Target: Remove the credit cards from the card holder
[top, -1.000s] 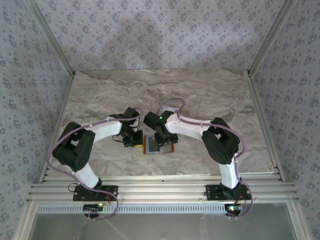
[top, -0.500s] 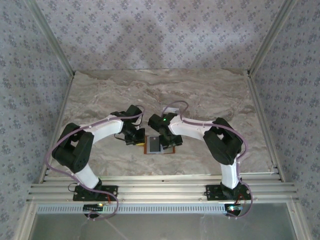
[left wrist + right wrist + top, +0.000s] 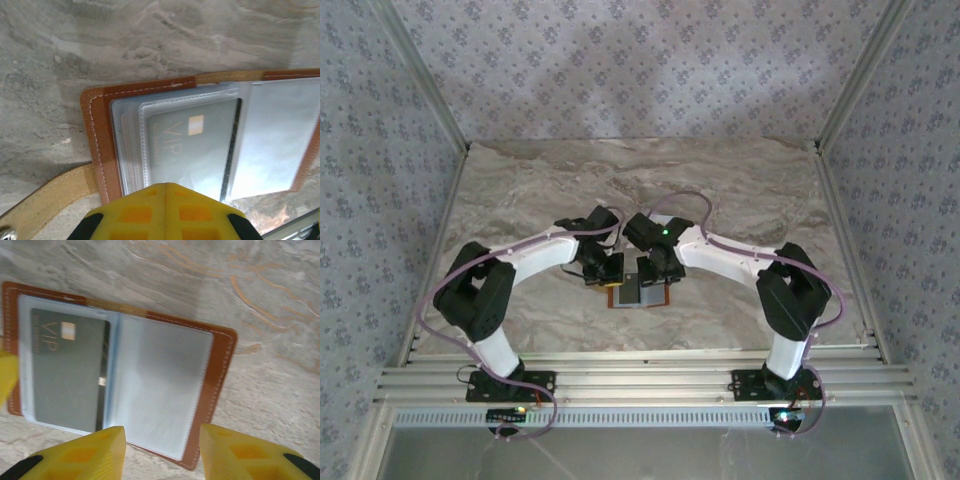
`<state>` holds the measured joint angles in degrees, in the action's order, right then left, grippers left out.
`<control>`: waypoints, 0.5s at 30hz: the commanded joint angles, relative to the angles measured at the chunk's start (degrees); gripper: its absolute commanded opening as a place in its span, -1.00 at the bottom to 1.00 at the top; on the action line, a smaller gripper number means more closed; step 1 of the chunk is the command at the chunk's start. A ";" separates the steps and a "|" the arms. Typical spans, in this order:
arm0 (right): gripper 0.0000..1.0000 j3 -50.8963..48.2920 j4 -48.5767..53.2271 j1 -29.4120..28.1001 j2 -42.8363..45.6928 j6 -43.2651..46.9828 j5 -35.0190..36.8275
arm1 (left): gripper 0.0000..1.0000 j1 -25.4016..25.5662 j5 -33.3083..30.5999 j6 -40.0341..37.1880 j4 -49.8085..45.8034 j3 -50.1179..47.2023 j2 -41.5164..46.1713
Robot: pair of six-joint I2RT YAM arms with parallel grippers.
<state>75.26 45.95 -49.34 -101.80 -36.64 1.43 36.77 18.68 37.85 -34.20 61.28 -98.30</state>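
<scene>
Both arms are in over the marble table (image 3: pixel 740 200). The card holder (image 3: pixel 638 294) lies open and flat between them, centred and close to the near edge. Its brown stitched leather rim frames a stack of clear plastic sleeves (image 3: pixel 131 150), whose edges are layered one over another on the left side.

In the top left sleeve sits a grey credit card (image 3: pixel 190 150), face up, with "VIP" lettering and a small gold chip. It is fully tucked in, with the plastic covering it on every side that shows. The right-hand sleeve (image 3: pixel 160 385) shows pale blue-grey, with a glare across it (what is under the top layer can't be made out).

The left gripper (image 3: pixel 165 187) is at the left half of the card holder, low over the card's sleeve. Its yellow fingers (image 3: pixel 135 210) are pressed together with just a seam between them. Whether they pinch any plastic can't be told. A tan strap (image 3: pixel 50 195) runs off the card holder's left edge along the table beside them.

The right gripper (image 3: pixel 161 432) hangs over the right half, and its two yellow fingers (image 3: pixel 95 452) are spread wide apart and hold nothing. In its wrist view the open card holder lies just beyond the tips, and a sliver of the left gripper's yellow shows at the card holder's left edge.
</scene>
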 commanded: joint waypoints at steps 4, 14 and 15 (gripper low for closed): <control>-0.28 -5.10 -12.09 2.12 1.81 -2.51 -12.72 | -0.85 0.33 2.21 1.49 1.71 0.20 -2.13; -0.65 -12.42 -26.78 5.26 -0.36 -7.15 -24.05 | -0.86 0.37 2.11 1.66 2.74 -1.94 -2.68; -0.66 -12.59 -27.01 5.35 -0.62 -7.14 -24.23 | -0.86 0.35 2.13 1.70 2.69 -1.98 -2.70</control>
<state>63.37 23.11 -44.25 -101.65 -42.24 -19.03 36.82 20.36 39.29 -31.07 60.03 -100.49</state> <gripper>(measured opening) 0.173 0.074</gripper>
